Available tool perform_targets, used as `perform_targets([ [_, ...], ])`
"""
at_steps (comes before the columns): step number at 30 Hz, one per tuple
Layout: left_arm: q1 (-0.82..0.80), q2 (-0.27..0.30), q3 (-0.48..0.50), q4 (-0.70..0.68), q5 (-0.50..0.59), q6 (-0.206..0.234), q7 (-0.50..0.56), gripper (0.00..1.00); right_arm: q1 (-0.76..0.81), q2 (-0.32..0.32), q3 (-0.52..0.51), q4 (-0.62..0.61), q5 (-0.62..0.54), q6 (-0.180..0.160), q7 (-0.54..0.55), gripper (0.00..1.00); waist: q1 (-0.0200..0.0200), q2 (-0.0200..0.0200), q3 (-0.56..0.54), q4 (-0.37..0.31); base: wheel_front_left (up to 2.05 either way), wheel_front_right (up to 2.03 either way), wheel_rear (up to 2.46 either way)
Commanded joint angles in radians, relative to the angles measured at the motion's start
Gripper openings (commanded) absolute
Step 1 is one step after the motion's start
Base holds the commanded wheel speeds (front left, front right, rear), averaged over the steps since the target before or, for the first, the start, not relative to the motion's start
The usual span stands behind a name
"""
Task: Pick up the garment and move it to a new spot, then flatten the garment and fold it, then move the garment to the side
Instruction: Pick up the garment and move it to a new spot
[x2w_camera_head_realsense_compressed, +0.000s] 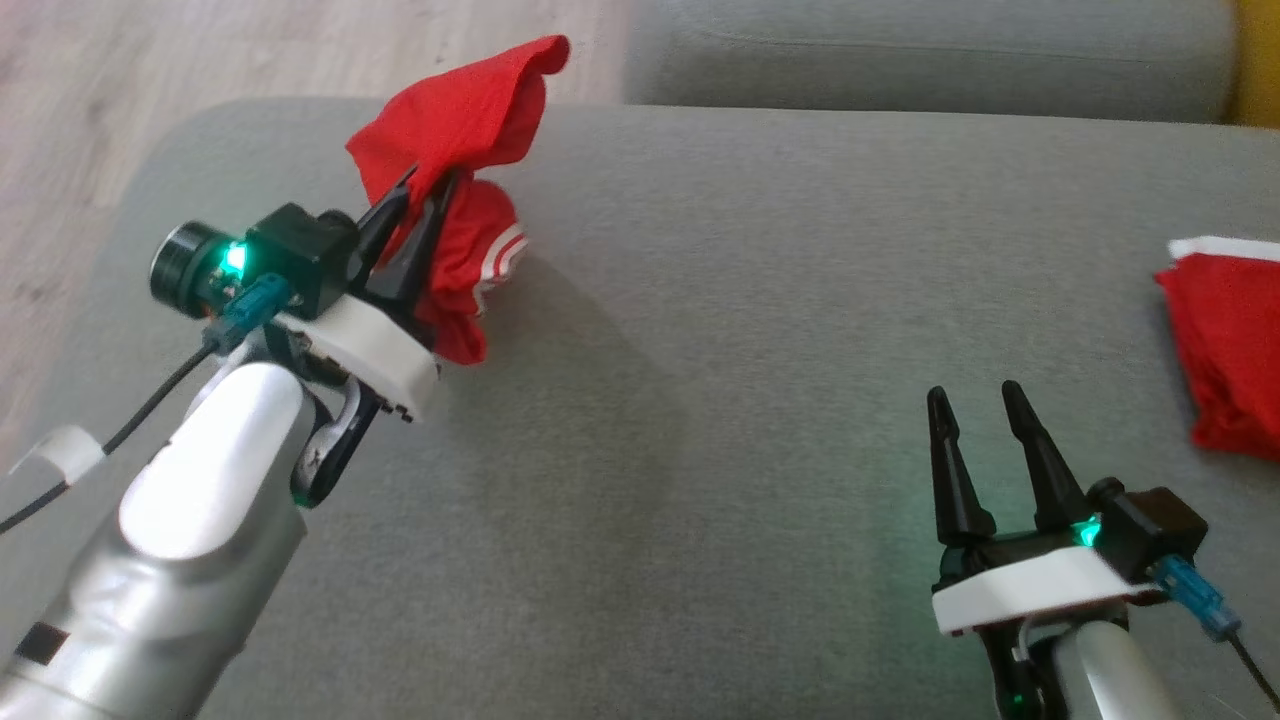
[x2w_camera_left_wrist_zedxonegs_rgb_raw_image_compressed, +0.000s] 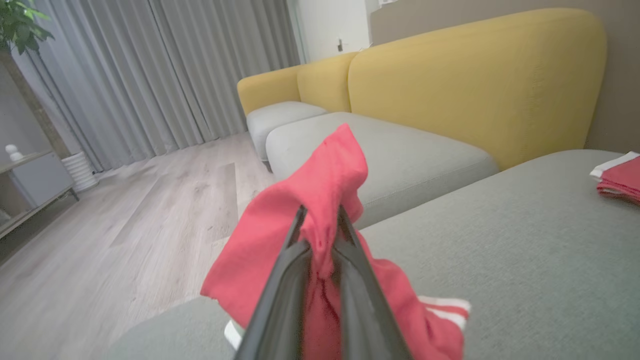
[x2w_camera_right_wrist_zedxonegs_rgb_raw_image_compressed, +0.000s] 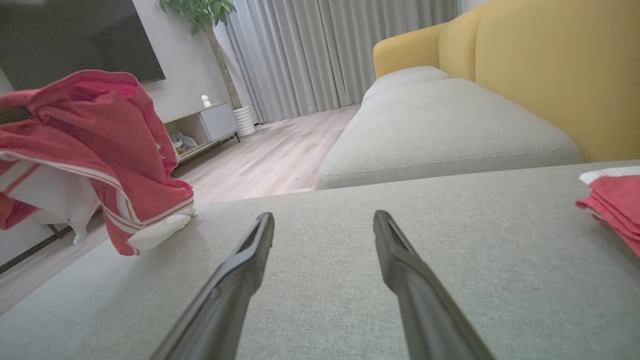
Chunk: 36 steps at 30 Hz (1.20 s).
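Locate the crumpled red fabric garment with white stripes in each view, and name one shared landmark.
Head view: upper left, crumpled red striped garment pinched in the left claw, at the grey fabric cushion's corner.
Left wrist view: lower centre, bunched around the fingers.
Right wrist view: left edge.
Shared landmark: folded red cloth with white edge, at the right of each.

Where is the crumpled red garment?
Upper left of the head view: the red garment is pinched in the left gripper, near the grey cushion's far-left corner.

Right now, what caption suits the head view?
Left fingers hold red garment over grey cushion; right fingers open.
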<state>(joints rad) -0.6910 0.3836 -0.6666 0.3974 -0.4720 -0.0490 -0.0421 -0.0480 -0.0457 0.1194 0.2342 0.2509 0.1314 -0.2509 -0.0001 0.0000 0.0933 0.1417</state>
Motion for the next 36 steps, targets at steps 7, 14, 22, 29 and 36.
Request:
perform_targets([
  [7, -0.066, 0.074, 0.013, -0.151, 0.052, 0.014, 0.062, 0.0, -0.028, -0.004, 0.034, -0.046, 0.027, -0.001, -0.011, 1.0, 0.0001, 0.0, 0.004, -0.089, 0.0, 0.0, 0.0],
  [14, -0.132, 0.064, -0.058, -0.19, 0.114, -0.015, 0.104, 0.0, -0.063, -0.004, 0.061, -0.063, 0.054, -0.001, -0.011, 1.0, 0.0001, 0.0, 0.053, -0.205, 0.0, 0.0, 0.0],
  [22, -0.237, -0.06, -0.152, -0.089, 0.199, -0.037, -0.007, 1.0, -0.105, -0.004, 0.1, -0.08, 0.08, -0.001, -0.011, 1.0, 0.0001, 0.0, 0.115, -0.328, 0.0, 0.0, 0.0],
  [29, -0.234, -0.129, -0.111, 0.043, 0.16, 0.008, -0.14, 1.0, -0.102, -0.004, 0.087, -0.085, 0.083, -0.001, -0.011, 1.0, 0.0001, 0.0, 0.118, -0.336, 0.0, 0.0, 0.0],
  [36, -0.134, -0.056, 0.006, 0.057, 0.077, 0.072, -0.196, 1.0, -0.067, -0.004, 0.043, -0.079, 0.051, -0.001, -0.011, 1.0, 0.0001, 0.0, 0.069, -0.232, 0.0, 0.0, 0.0],
])
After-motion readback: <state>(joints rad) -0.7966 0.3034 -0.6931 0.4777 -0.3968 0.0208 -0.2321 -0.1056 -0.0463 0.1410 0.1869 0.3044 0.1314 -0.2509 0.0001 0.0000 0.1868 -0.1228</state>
